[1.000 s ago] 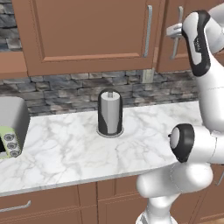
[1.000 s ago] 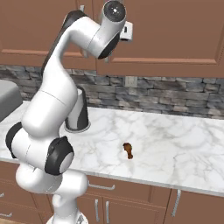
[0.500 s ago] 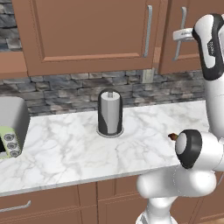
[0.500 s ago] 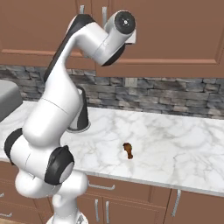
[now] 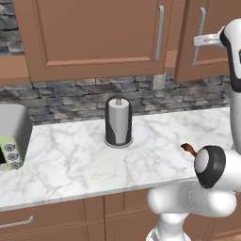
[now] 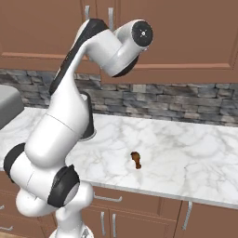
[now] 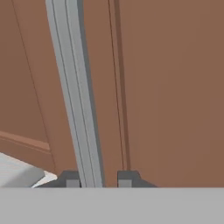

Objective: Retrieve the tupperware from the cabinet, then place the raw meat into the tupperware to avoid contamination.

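**Gripper at cabinet handle, meat lying on worktop**

The white arm's two-finger gripper (image 7: 99,180) is sitting up at the brown wooden wall cabinet (image 5: 94,40), its dark finger tips (image 7: 70,179) standing either side of the vertical silver bar handle (image 7: 74,96). The jaws are standing a little apart with the bar running between them; whether the pads are actually pressing on the bar is hard to make out, since the tips are cut off at the bottom of the hand view. In the left base view the gripper (image 5: 207,40) is showing as a pale block just beside the handle (image 5: 199,35) of the right-hand door, with the arm cropped by the right edge. In the right base view the arm's upper joint is covering that spot.

The tiny reddish-brown chunk of raw meat (image 6: 136,159) is lying on the white marbled worktop (image 6: 186,158), about midway between its front and back edges; in the left base view the meat (image 5: 188,149) is partly hidden behind the arm's dark joint.

A paper towel roll on a dark stand (image 5: 117,121) is standing mid-worktop toward the back. A grey toaster (image 5: 12,134) is sitting at the left edge, cropped.
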Tool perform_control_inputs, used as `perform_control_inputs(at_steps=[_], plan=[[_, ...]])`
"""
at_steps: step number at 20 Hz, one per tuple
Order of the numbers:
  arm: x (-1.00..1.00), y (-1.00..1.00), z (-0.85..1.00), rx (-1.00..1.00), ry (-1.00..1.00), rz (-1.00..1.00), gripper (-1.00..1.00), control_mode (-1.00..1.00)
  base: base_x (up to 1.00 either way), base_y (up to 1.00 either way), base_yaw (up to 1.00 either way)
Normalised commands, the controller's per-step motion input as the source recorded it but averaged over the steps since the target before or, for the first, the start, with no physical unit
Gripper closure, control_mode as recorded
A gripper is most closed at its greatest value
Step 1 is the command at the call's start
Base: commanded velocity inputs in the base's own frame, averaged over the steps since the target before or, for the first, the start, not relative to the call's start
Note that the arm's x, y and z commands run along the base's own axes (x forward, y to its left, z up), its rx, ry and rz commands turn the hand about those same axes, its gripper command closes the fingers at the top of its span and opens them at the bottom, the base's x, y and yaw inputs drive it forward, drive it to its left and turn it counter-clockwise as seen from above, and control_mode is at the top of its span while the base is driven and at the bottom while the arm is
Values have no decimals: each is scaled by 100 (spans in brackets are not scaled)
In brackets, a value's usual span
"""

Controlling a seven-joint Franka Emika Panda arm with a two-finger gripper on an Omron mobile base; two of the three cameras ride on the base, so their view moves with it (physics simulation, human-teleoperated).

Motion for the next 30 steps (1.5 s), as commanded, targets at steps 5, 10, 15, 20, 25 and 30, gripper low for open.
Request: perform_control_inputs(at_steps=[5,10,15,20,25,30], plan=[[-37,-42,2,2,-4,8,100,-100,0,0,0],[-35,-43,3,1,-5,9,100,-100,0,0,0],[-39,-42,0,2,-2,9,100,-100,0,0,0],[-39,-41,0,2,-2,9,100,-100,0,0,0],[-39,-41,0,3,-2,9,100,-100,0,0,0],[-41,-42,-1,4,-1,8,100,-100,0,0,0]])
